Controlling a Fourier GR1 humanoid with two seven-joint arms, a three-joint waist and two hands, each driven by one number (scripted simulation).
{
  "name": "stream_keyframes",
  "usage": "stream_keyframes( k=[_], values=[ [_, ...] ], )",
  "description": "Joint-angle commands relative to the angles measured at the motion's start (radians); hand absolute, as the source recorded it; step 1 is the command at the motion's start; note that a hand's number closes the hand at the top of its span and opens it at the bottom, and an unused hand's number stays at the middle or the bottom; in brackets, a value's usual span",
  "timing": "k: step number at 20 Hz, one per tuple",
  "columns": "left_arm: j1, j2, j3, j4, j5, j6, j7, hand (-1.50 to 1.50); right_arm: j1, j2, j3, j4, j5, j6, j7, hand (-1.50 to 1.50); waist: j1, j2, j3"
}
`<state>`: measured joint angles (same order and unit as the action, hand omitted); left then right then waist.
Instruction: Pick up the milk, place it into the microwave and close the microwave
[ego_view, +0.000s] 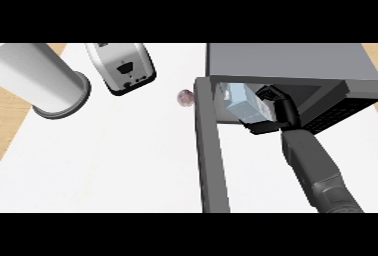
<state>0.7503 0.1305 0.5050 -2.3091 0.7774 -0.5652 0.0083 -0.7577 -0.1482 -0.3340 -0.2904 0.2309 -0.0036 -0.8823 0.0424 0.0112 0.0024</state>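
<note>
The microwave (295, 62) stands at the upper right with its door (209, 150) swung open toward me. Inside its cavity sits the milk carton (242, 102), pale blue and white. My right hand (279, 109) reaches into the cavity, its black fingers curled round the carton's right side. The grey right forearm runs down to the lower right edge. My left hand does not show anywhere.
A white cylinder container (40, 77) stands at the upper left. A silver toaster (122, 67) lies beside it. A small purplish object (185, 98) rests on the white counter just left of the door hinge.
</note>
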Motion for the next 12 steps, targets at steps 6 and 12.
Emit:
stream_keyframes(
  k=[6,12],
  values=[
    [-0.045,0.042,0.002,-0.050,0.074,0.007,0.037,-1.50,-0.157,-0.073,-0.013,0.106,0.016,-0.020,0.089,1.50,0.031,0.016,0.002],
    [-0.125,0.058,-0.020,-0.013,0.043,0.028,0.035,-1.50,-0.258,-0.090,0.016,0.126,0.071,-0.192,0.187,1.50,0.056,0.031,0.001]
  ],
)
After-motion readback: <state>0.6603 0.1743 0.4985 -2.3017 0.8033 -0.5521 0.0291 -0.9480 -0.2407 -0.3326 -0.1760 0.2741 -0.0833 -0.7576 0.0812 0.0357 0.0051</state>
